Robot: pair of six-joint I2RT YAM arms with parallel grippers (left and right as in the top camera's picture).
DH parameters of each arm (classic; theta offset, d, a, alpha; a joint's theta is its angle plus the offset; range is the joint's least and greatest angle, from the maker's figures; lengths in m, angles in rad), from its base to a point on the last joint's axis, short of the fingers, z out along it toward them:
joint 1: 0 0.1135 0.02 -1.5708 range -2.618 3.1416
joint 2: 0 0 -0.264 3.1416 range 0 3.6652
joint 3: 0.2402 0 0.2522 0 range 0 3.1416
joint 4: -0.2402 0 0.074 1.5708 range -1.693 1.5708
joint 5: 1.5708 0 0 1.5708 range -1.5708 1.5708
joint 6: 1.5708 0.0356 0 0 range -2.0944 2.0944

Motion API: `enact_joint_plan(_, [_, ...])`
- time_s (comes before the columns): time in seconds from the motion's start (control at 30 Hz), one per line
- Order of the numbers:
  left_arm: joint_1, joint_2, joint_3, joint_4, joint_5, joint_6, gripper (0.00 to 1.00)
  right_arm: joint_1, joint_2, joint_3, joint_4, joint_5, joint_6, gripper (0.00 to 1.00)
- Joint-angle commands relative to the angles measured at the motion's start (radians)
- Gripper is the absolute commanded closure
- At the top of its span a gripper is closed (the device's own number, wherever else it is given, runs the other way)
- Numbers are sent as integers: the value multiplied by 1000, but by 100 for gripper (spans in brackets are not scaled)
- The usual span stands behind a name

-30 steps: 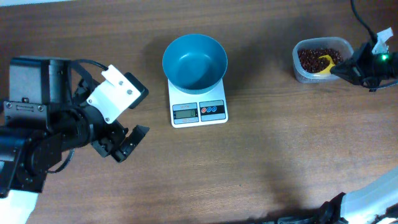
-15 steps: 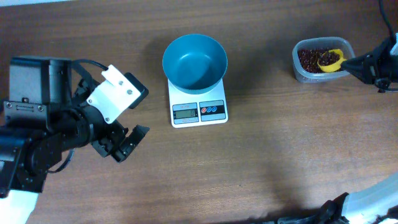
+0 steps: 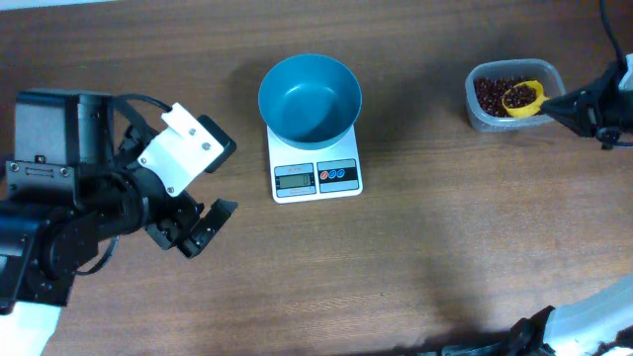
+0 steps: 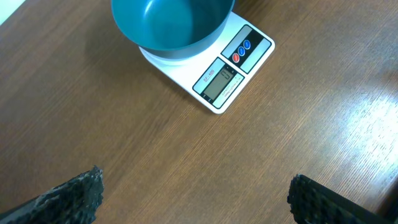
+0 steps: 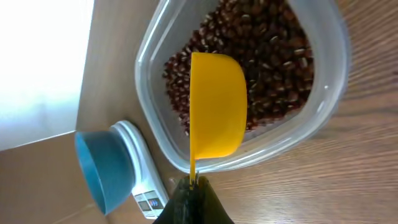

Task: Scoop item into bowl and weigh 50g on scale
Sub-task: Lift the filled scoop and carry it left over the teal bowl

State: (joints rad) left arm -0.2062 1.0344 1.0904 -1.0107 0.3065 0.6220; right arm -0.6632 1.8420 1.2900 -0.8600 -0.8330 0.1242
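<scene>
The teal-blue bowl (image 3: 310, 97) stands empty on the white scale (image 3: 316, 174) at the table's middle; both also show in the left wrist view, bowl (image 4: 171, 25) and scale (image 4: 236, 68). The reddish-brown beans (image 3: 492, 93) lie in a clear tub (image 3: 477, 111) at the far right. My right gripper (image 3: 566, 107) is shut on the handle of a yellow scoop (image 3: 521, 98), whose cup holds some beans over the tub. The right wrist view shows the scoop (image 5: 214, 106) edge-on above the beans (image 5: 273, 43). My left gripper (image 3: 203, 225) is open and empty, left of the scale.
The tub (image 5: 323, 118) sits near the table's right edge. The left arm's bulky body (image 3: 69, 198) fills the left side. A white object (image 3: 593, 307) lies at the bottom right corner.
My right gripper has drawn back to the right, and the scoop has come up out of the beans with some in its cup. The left arm has not moved.
</scene>
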Motion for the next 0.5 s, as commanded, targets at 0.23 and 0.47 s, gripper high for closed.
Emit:
enact_joint_plan(0.23, [5, 0, 19, -1, 1, 15, 1, 17, -3, 66, 21, -46, -209, 96])
enact_joint_plan(0.47, [5, 0, 19, -1, 1, 15, 1, 125, -19, 86, 26, 139, -282, 96])
